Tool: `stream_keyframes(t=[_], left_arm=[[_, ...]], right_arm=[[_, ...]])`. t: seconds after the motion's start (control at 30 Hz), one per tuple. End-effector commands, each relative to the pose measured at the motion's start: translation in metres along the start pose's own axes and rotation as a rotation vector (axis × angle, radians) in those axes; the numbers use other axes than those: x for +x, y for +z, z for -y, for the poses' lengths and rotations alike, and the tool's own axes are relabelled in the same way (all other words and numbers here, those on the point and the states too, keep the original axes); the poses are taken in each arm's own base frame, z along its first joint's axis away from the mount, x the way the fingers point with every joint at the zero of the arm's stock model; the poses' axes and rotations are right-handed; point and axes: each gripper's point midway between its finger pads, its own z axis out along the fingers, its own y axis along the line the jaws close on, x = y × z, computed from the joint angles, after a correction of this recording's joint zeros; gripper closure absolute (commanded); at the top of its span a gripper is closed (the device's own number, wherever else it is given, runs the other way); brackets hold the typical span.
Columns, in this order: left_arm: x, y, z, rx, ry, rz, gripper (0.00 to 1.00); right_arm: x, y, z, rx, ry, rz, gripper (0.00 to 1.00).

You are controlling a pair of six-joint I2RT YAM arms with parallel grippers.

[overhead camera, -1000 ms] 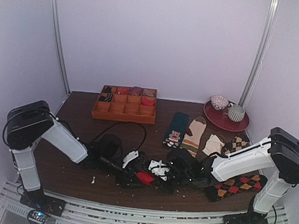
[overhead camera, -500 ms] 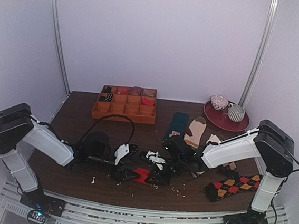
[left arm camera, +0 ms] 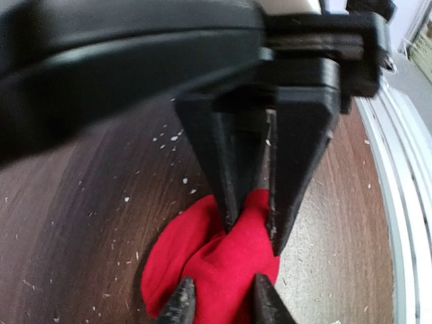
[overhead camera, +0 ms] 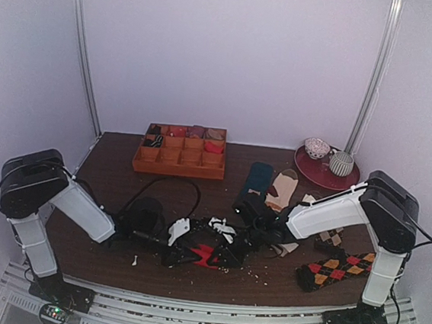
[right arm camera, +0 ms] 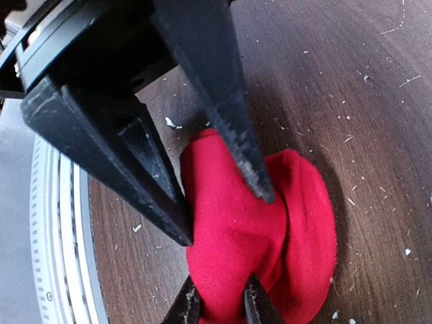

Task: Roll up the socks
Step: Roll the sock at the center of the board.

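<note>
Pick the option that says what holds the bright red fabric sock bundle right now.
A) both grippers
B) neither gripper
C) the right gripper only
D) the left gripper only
A: the bright red fabric sock bundle is pinched in the left gripper in the left wrist view and in the right gripper in the right wrist view.

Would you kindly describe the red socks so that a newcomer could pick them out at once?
Look near the front edge of the wooden table, midway between the arm bases. There the left tool and right tool pinch the socks, a crumpled bundle. Unlike the flat, patterned argyle sock to its right, it is plain bright red.
</note>
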Motion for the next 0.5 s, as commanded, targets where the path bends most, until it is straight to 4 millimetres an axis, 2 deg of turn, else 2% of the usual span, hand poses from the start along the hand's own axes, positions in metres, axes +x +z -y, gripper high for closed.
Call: stream_keyframes(t=[0.0, 0.07, 0.1, 0.2, 0.33, 0.47], left_arm=[[0.003, 0.01, 0.002, 0.034, -0.007, -0.009, 0.84], [0.011, 0.012, 0.001, 0.038, -0.035, -0.039, 1.0], [0.014, 0.014, 0.0, 0.035, -0.053, -0.055, 1.0], [0.03, 0.014, -0.003, 0.014, -0.126, -0.13, 1.0], [0.054, 0.011, 0.001, 0.012, -0.2, -0.219, 1.0], [0.068, 0.005, 0.006, 0.007, -0.24, -0.252, 1.0]], right_arm=[[0.109, 0.011, 0.01, 0.025, 0.214, -0.34, 0.82], [0.106, 0.011, 0.009, 0.009, 0.231, -0.325, 0.81], [0.104, 0.01, 0.009, 0.008, 0.237, -0.318, 0.81], [0.087, 0.004, 0.009, 0.002, 0.238, -0.262, 0.69], [0.043, -0.017, 0.014, 0.045, 0.196, -0.113, 0.6], [-0.004, -0.051, 0.03, 0.228, 0.089, 0.077, 0.53]])
